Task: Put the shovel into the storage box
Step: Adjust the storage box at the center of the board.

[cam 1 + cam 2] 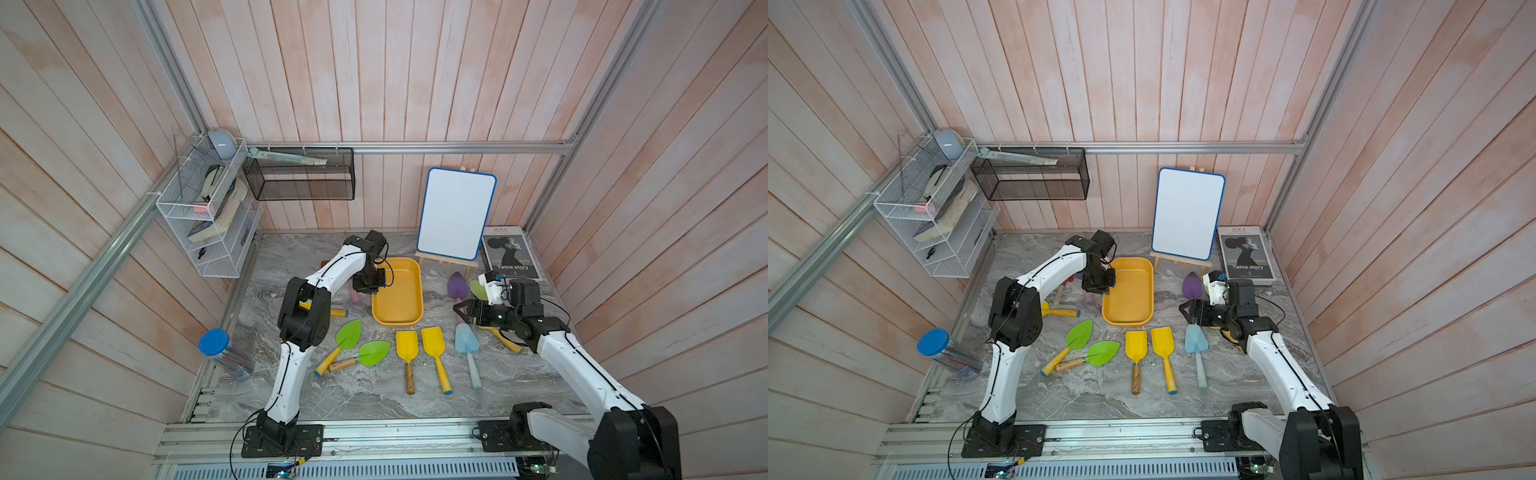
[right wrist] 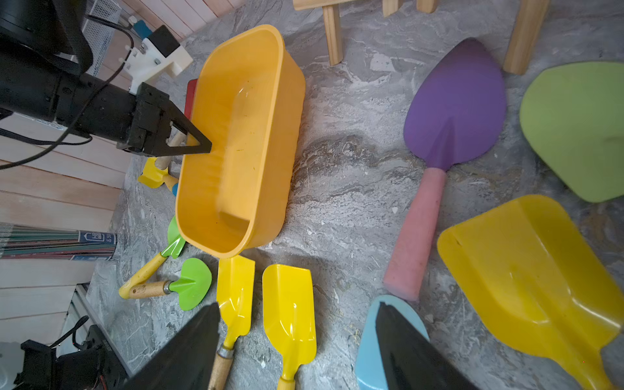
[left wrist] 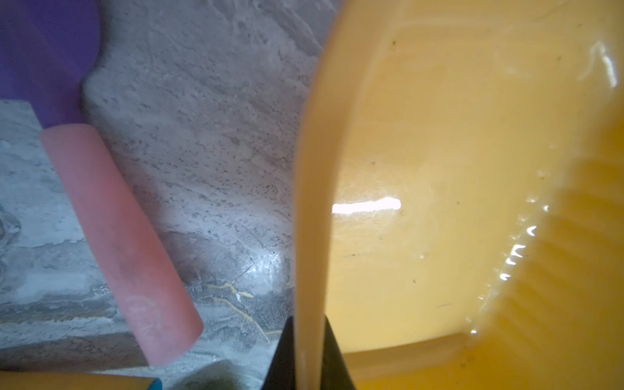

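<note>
- Box: shallow yellow-orange plastic storage box [image 1: 399, 299], rounded corners, sits mid-way on the grey marbled bench [image 1: 374, 395]. Nothing in it yet.
- L tool [image 1: 372, 290]: clamped tight on the box's left long rim. Left wrist view shows the rim wall squeezed between both fingers. Prob. there to steady the box so it won't skid when a shovel drops in.
- R tool [image 1: 461, 311]: jaws spread wide, nothing between them. It hangs well above the blade of the light-blue plastic trowel-shaped shovel [image 1: 466, 338]. That's the likely pick, but can't tell for sure which shovel is meant.
- Blue shovel lies flat on the bench near the box's front-right corner, not touching it, handle toward the robot. Not in the box.
- Front-row shovels lie flat w/ handles mostly toward the robot, so easy reach for either arm, I'd guess.
- Count: 1 box, 2 tools, 11 shovels seen (some part-hidden).
- Green leaf-blade shovels x3: two front-left [image 1: 348, 332] [image 1: 374, 353], one far right [image 2: 574, 128].
- Yellow square scoops x4: two in front of the box [image 1: 406, 344] [image 1: 433, 340], one under the R arm [image 2: 526, 270], one under the L arm [image 2: 152, 172].
- Purple pointed trowels w/ pink foam handles [image 1: 457, 284] x2: one right of the box, one beside the L tool [image 3: 44, 60].
- Light-blue x1, as above.
- Red-bladed shovel x1 [image 2: 190, 98], behind the box's left side, mostly hidden.
</note>
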You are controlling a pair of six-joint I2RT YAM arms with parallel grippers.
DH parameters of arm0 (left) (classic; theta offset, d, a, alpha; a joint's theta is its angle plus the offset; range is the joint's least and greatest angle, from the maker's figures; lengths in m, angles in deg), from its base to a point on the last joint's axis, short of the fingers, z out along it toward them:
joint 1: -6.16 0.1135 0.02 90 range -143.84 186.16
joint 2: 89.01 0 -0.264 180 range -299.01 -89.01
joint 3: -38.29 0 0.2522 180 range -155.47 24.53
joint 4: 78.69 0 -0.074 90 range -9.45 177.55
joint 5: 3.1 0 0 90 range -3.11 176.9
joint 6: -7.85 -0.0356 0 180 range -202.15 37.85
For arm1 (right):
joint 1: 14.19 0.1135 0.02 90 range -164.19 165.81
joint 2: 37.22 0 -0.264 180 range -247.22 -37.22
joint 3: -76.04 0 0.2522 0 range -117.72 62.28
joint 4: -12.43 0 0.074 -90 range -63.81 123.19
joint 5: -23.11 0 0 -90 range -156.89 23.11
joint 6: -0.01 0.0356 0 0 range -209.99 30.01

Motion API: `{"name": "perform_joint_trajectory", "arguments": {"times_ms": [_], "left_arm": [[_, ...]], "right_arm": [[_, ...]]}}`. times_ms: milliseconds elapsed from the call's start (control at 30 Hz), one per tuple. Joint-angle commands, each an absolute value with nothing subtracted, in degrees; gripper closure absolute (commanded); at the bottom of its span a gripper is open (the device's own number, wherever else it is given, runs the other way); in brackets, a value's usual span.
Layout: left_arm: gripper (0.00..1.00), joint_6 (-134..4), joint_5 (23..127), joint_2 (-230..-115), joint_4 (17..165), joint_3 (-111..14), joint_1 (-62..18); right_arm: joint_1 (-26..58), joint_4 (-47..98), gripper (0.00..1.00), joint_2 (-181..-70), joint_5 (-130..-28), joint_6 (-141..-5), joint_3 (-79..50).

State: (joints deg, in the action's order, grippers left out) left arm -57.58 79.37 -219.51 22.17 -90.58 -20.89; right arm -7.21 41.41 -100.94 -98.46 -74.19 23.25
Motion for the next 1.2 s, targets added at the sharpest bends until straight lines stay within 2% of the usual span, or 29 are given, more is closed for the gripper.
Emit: {"name": "perform_joint_trajectory", "arguments": {"times_ms": [0, 200, 500, 800, 1000, 1167], "left_arm": [[1.00, -58.8, 78.8, -221.1, 18.6, -93.1, -21.0], [0.95, -58.8, 78.9, -222.6, 16.1, -95.6, -21.0], [0.83, -58.2, 78.4, -223.7, 16.3, -95.9, -21.0], [0.65, -57.5, 79.1, -223.2, 16.3, -99.0, -21.0], [0.57, -57.9, 80.6, -220.3, 15.9, -104.4, -21.0], [0.51, -58.1, 85.4, -213.6, 17.3, -104.4, -21.1]], "right_arm": [[-6.9, 41.8, 0.22, -100.6, -98.3, -75.6, 24.0], [-6.9, 41.6, 0.22, -101.1, -98.4, -75.9, 24.1], [-7.0, 41.4, 0.22, -101.6, -98.4, -76.4, 24.3], [-7.0, 41.1, 0.21, -101.8, -98.7, -76.6, 24.4], [-7.1, 41.4, 0.20, -101.9, -97.3, -76.8, 23.8], [-8.6, 43.8, 0.19, -102.2, -94.1, -76.8, 21.0]]}}
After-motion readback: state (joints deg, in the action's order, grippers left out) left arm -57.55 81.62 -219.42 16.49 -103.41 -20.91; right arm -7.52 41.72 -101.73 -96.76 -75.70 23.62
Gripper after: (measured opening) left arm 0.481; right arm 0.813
